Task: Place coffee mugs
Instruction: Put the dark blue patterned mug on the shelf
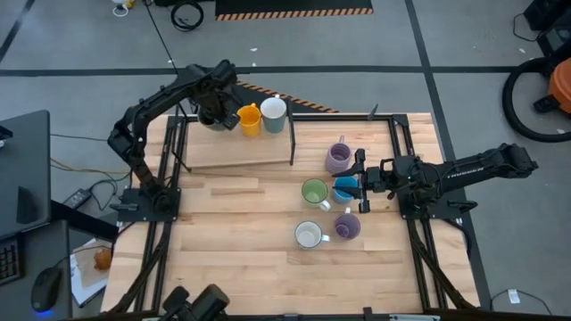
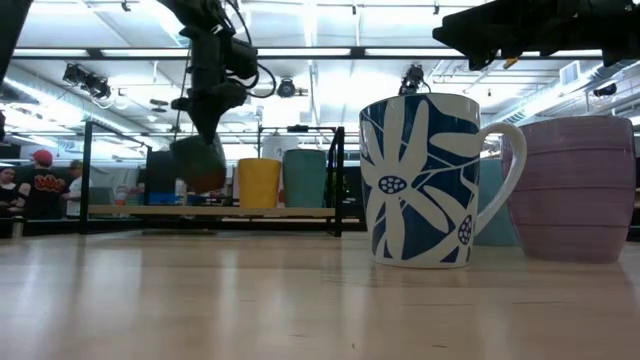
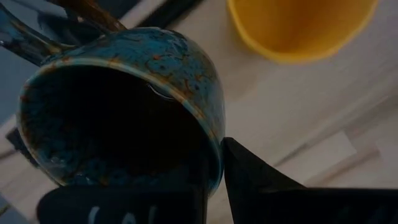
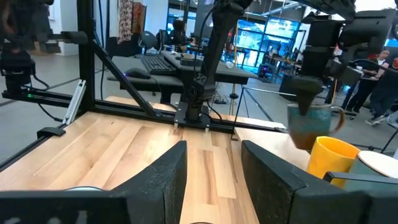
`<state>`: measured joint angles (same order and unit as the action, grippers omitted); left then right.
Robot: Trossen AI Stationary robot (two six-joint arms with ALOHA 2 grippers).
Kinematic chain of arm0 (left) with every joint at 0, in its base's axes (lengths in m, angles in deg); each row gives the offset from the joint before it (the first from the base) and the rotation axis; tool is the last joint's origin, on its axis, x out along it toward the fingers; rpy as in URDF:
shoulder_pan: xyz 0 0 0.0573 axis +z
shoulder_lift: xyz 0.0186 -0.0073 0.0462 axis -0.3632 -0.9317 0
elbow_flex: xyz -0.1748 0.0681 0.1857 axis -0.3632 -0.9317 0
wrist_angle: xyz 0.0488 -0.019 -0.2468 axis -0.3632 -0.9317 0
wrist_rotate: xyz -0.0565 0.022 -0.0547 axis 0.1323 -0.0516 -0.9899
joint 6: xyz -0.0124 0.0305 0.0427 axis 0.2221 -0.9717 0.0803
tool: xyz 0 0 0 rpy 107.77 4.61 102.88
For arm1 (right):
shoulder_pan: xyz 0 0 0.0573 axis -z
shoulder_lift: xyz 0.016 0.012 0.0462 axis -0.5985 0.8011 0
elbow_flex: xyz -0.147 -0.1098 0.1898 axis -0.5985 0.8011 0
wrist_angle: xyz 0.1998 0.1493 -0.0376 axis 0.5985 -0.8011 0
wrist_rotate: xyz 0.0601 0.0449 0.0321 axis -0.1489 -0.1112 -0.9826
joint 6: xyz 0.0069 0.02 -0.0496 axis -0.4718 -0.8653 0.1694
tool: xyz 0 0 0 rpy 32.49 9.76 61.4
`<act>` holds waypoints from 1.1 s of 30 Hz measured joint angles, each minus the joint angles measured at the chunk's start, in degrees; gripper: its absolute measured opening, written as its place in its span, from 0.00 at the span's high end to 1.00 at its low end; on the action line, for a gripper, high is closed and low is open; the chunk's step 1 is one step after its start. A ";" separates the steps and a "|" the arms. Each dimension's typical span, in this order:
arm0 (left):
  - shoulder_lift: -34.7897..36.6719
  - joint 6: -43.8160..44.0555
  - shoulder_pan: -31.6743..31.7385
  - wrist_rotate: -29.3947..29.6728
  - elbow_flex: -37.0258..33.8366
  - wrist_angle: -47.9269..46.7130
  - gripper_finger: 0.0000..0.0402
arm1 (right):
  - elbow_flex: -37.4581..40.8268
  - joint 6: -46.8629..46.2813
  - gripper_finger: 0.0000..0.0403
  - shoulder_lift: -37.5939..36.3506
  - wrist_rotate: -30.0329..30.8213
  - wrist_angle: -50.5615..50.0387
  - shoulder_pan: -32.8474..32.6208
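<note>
My left gripper (image 1: 214, 114) is over the left end of a raised wooden shelf (image 1: 236, 153) at the table's far side, shut on a dark brown, blue-speckled mug (image 2: 200, 162). A yellow mug (image 1: 250, 119) and a teal mug (image 1: 273, 112) stand on the shelf to its right. My right gripper (image 1: 361, 178) hovers open over the plain blue mug (image 1: 343, 189). That mug stands on the table among a green mug (image 1: 314, 192), two lavender mugs (image 1: 338, 158) (image 1: 347, 226) and a blue-and-white flowered mug (image 1: 308, 234). My left gripper pinches the dark mug's wall at its rim (image 3: 214, 155), one finger inside the hollow and one finger (image 3: 261, 186) outside. The fingers come from above, pointing down. The mug hangs below them, lifted clear just above the shelf, left of the yellow mug (image 3: 301, 28).
Black frame rails (image 1: 393, 152) run along the table's left, right and far sides, and a black post (image 1: 292, 134) stands at the shelf's right end. Bare wood lies across the table's near and left parts. People stand in the room beyond the far edge.
</note>
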<state>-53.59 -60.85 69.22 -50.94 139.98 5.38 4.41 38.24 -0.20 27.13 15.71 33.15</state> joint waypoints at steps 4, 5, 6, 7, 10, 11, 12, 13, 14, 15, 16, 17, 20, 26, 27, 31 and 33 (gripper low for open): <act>-1.52 -0.82 0.81 -0.03 0.03 -0.41 0.91 | 0.00 0.01 0.61 0.00 0.00 -0.02 0.00; -2.17 -0.86 0.81 0.01 0.04 -0.41 0.91 | 0.00 0.02 0.61 0.00 0.00 -0.02 0.00; -2.85 -1.11 0.83 0.01 0.04 -0.17 0.91 | 0.00 0.02 0.61 0.00 0.00 -0.02 0.00; -3.45 -1.67 0.82 -0.01 0.04 0.03 0.91 | 0.00 0.01 0.61 0.00 0.00 -0.03 0.00; -4.62 -3.34 0.76 -0.15 0.04 -0.09 0.91 | 0.00 0.00 0.61 0.00 0.00 -0.38 0.00; -4.72 -3.72 0.74 -0.24 0.06 -0.12 0.91 | 0.00 0.00 0.61 0.00 0.00 -0.41 0.00; -4.79 -3.88 0.78 -0.38 0.09 -0.11 0.91 | 0.00 0.00 0.61 0.00 0.00 -0.41 0.00; -4.79 -4.01 0.88 -0.33 0.09 -0.10 0.91 | 0.00 0.00 0.61 0.00 0.00 -0.41 0.00; -4.79 -4.26 1.04 -0.59 0.14 -0.17 0.91 | 0.00 0.02 0.61 0.00 0.00 -0.43 0.00; -4.79 -4.56 1.19 -0.76 0.34 -0.39 0.91 | 0.00 0.02 0.61 0.00 0.00 -0.43 0.00; -4.83 -5.13 1.37 -1.04 0.58 -0.67 0.91 | 0.00 0.02 0.61 0.00 0.00 -0.43 0.00; -4.87 -5.74 1.45 -1.32 0.78 -0.75 0.91 | 0.00 0.01 0.61 0.00 0.00 -0.43 0.00; -4.90 -7.89 1.41 -1.49 1.18 -0.50 0.91 | 0.00 0.02 0.61 0.00 0.00 -0.43 0.00; -4.90 -8.84 0.91 -1.61 1.20 -0.55 0.89 | 0.00 0.02 0.61 0.00 0.00 -0.58 0.00; -4.90 -8.88 0.70 -1.63 1.20 -0.47 0.88 | 0.00 0.02 0.61 0.00 0.00 -0.61 0.00; -4.90 -9.57 -0.48 -1.35 1.22 -0.12 0.87 | 0.00 0.02 0.61 0.00 0.00 -0.78 0.00; -4.90 -9.78 -1.04 -1.29 1.22 0.00 0.87 | 0.00 0.00 0.61 0.00 0.00 -0.83 0.00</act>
<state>-58.49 -70.63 68.17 -52.24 141.20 5.38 4.41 38.24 -0.20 27.13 14.88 33.15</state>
